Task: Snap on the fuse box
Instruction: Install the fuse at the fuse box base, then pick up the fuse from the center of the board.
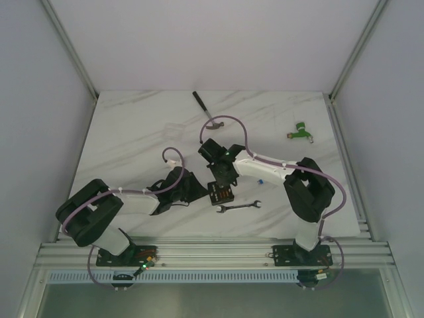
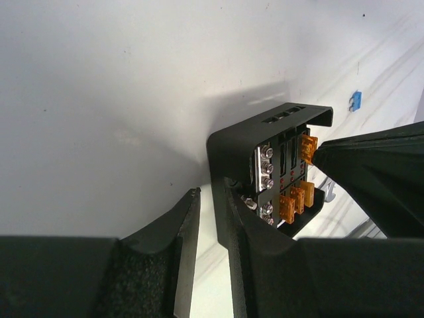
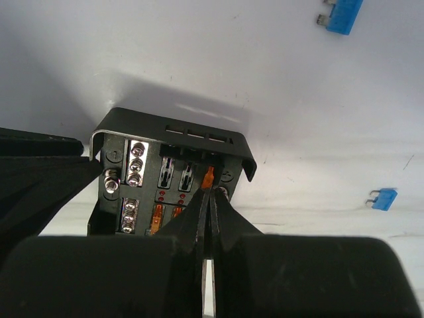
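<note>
The left gripper (image 2: 209, 193) is partly open, with the side wall of the fuse box between its fingers; one finger lies against the side of the fuse box (image 2: 238, 142). The box sits at the front middle of the table, behind a wrench (image 1: 238, 207). It is black, with a slotted cover (image 3: 199, 132). Inside it are silver screws (image 3: 136, 165) and orange fuses (image 2: 291, 202). The right gripper (image 3: 209, 193) is closed, its tips touching one orange fuse. Two blue fuses (image 3: 343, 14) lie loose to the right.

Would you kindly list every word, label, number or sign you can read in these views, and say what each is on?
No text can be read.
The fuse box shows only red dots and plain black plastic.
Any marks on its orange fuses, the loose blue fuses or the wrench are too small or blurred to tell.
</note>
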You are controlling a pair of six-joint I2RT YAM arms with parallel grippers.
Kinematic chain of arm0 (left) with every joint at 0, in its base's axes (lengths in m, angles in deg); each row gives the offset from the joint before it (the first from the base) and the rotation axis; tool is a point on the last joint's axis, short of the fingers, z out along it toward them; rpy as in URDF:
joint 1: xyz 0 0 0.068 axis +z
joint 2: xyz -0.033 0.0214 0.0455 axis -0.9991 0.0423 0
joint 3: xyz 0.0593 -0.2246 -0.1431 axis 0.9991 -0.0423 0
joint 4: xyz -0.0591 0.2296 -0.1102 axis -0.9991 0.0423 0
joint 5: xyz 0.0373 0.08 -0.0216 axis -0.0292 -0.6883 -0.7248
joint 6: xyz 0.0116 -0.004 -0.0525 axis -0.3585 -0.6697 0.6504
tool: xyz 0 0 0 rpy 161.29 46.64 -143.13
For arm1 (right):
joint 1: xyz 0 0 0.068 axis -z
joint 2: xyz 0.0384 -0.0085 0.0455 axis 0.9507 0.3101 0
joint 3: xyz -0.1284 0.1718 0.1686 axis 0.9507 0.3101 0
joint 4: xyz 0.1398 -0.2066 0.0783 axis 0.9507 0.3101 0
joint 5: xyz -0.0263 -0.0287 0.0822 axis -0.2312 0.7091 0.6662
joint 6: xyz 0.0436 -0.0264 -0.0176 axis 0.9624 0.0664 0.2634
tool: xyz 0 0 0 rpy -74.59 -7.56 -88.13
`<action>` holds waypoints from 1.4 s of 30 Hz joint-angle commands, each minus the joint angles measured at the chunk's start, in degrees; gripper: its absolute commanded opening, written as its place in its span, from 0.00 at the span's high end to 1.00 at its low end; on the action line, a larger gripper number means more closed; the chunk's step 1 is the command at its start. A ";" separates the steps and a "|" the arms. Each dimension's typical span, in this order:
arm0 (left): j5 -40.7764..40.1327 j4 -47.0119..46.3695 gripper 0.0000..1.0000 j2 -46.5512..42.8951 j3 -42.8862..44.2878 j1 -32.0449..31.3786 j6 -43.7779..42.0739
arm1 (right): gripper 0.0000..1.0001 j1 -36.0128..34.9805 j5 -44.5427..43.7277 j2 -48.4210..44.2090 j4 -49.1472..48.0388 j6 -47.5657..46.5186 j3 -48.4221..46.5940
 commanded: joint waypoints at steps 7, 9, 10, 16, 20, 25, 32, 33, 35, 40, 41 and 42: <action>-3.17 6.77 0.58 -7.62 -2.62 -0.19 -2.08 | 0.98 -1.42 2.00 3.27 -1.80 -0.71 3.10; -3.70 7.39 0.55 -9.38 -2.58 -0.19 -2.78 | 0.90 -1.39 1.85 -0.68 -2.69 -0.54 2.10; -3.92 7.77 0.52 -10.13 -2.43 -0.19 -3.17 | 0.87 -1.41 1.79 -2.60 -3.11 -0.42 1.74; -5.97 11.04 0.33 -15.52 -2.54 -0.15 -5.17 | 0.66 -0.99 -3.35 -12.83 -3.81 1.58 3.76; -8.54 12.56 0.19 -19.86 -3.70 -0.17 -6.26 | 0.58 2.97 -6.12 -19.59 -5.27 3.72 10.54; -12.35 15.10 0.04 -25.34 -5.20 -0.13 -7.71 | 0.50 10.42 -6.78 -24.92 -9.85 5.40 20.35; -15.43 17.65 0.00 -29.91 -6.04 0.03 -8.32 | 0.38 17.55 -7.08 -25.36 -17.03 7.22 26.95; -15.67 17.83 0.00 -30.08 -5.99 0.06 -8.30 | 0.38 17.77 -6.71 -24.77 -17.93 7.05 27.24; -15.83 17.89 0.00 -29.93 -5.94 0.15 -8.27 | 0.38 18.05 -6.76 -23.41 -19.16 6.56 27.46; -15.16 17.98 0.00 -28.65 -5.91 0.16 -7.99 | 0.42 19.52 -5.09 -20.44 -23.14 4.76 28.34; -14.94 17.98 0.00 -28.40 -5.96 0.16 -7.95 | 0.42 19.59 -5.15 -19.80 -23.29 5.27 28.19; -14.83 17.98 0.00 -28.19 -5.88 0.17 -7.82 | 0.43 19.60 -5.50 -19.25 -23.49 5.84 27.94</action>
